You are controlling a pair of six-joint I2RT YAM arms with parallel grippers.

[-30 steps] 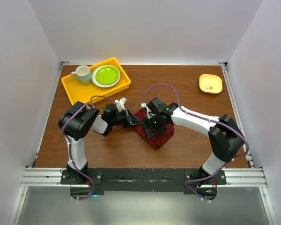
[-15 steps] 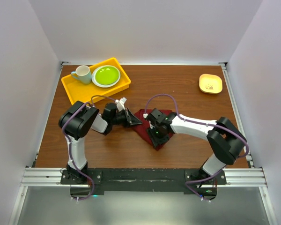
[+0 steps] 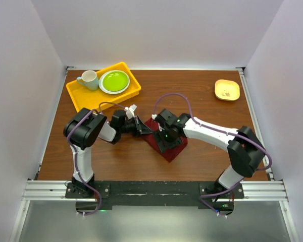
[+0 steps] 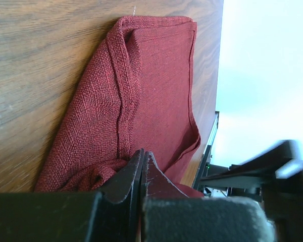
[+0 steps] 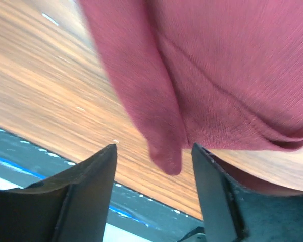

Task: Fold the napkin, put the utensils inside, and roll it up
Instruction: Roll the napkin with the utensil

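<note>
The dark red napkin (image 3: pixel 174 151) lies folded and bunched on the wooden table, in the middle. My left gripper (image 3: pixel 146 131) is shut, its tips (image 4: pixel 143 154) against the rumpled left end of the napkin (image 4: pixel 156 85); no cloth shows between the jaws. My right gripper (image 3: pixel 167 142) hovers low over the napkin, open. In the right wrist view a rolled fold of the napkin (image 5: pixel 227 65) hangs between the spread jaws of that gripper (image 5: pixel 154 147) without touching either one. The utensils are out of view.
A yellow tray (image 3: pixel 79 99) at the back left holds a green plate (image 3: pixel 114 80) and a pale mug (image 3: pixel 89 79). A small yellow dish (image 3: pixel 226 89) sits at the back right. White walls close in three sides.
The right gripper dipped toward the near edge over the napkin, then came back a little toward the far side. The napkin looks about the same width and shape as before. The left gripper stayed put.
</note>
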